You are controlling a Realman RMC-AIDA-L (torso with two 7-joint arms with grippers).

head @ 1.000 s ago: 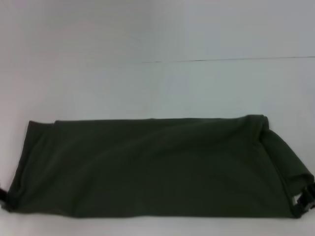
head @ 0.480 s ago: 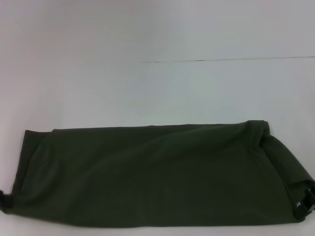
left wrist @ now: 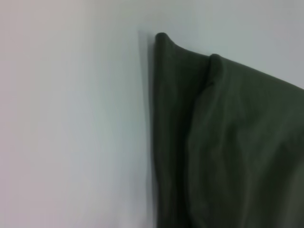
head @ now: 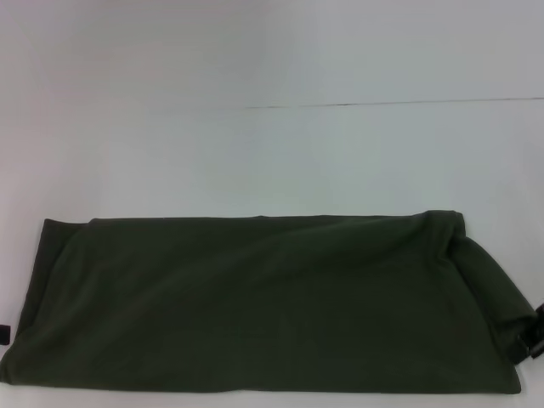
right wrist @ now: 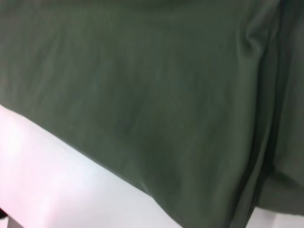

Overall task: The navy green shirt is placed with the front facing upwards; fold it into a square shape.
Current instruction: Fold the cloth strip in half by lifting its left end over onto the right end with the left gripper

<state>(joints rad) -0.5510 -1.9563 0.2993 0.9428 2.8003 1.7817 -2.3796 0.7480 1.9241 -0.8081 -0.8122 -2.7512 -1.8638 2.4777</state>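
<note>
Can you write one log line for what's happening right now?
dark olive-green shirt: folded long band on white table | left gripper: near-left corner | right gripper: near-right corner

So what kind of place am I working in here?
Probably a lab or test bench: a plain white table with a thin seam, bare apart from the olive green shirt, folded into a long band.

The green shirt (right wrist: 156, 85) fills most of the right wrist view, its dark olive cloth lying smooth with soft folds bunched along one side. A pale table (right wrist: 57, 185) shows bare past the cloth's slanting edge. No lettering or collar shows.
</note>
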